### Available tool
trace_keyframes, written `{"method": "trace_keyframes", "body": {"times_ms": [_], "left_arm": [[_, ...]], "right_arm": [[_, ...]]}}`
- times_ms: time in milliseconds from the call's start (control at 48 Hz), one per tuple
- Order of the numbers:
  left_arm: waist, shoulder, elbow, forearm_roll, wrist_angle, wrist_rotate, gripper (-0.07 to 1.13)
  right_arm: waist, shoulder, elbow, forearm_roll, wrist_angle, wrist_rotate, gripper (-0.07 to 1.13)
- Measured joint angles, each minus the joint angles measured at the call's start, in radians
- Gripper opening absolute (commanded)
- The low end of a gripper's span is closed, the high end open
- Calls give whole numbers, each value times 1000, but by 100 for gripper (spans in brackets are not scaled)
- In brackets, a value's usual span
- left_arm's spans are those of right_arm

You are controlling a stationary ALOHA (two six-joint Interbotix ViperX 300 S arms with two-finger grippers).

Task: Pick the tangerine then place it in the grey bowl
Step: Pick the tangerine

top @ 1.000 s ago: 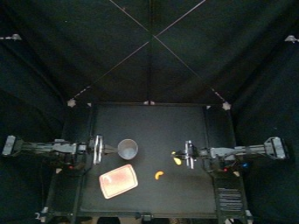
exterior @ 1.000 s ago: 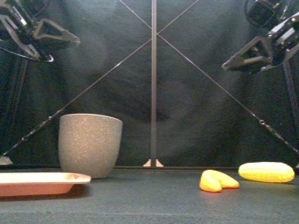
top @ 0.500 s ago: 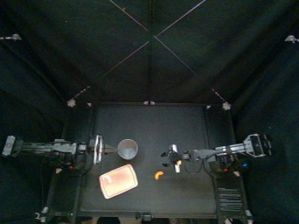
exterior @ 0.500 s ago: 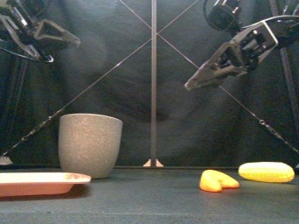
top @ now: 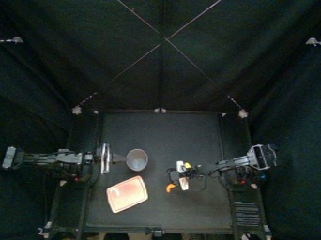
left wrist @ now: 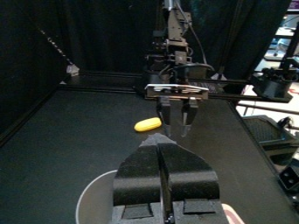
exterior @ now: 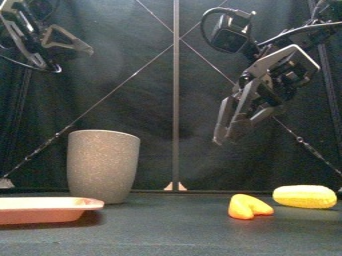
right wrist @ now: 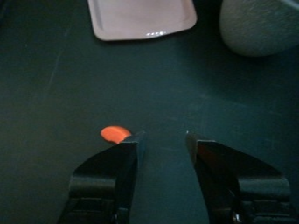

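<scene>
The right arm [top: 238, 166] has swung in from the right edge of the surface [top: 163, 131] toward its middle, and in the front view it has dropped from the upper corner to mid-height; nothing else has shifted. The left arm [top: 51, 157] rests at the left side; the grey bowl [exterior: 103, 165] stands upright at centre-left; the pink tray [exterior: 47, 208] lies in front of it; the yellow toy [exterior: 305, 196] lies to the right; the tangerine [exterior: 249, 207] lies on the surface just beside that toy, well apart from the bowl. I judge this to be the approach to the pick; the grasp is not yet made and the placing is all to come. The tool probably needs a further descent and a small sideways correction. The right arm reaches out long, its forearm sloping down toward the surface; the right tool [right wrist: 163, 140] points down with its jaws spread, the tangerine just outside one jaw tip rather than between them; the left tool [left wrist: 163, 179] has its jaws pressed together, near the bowl.
</scene>
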Motion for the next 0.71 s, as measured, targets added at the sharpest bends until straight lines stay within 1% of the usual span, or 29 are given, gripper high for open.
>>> {"method": "trace_keyframes", "body": {"times_ms": [250,583,708], "left_arm": [[5,0,0,2,0,0,9],[6,0,0,3,-2,0,9],[5,0,0,3,-3,0,9]], "right_arm": [[49,87,-35,-43,81,-3,81],[60,225,-95,-46,87,-2,80],[61,245,-106,-32,87,-3,75]]}}
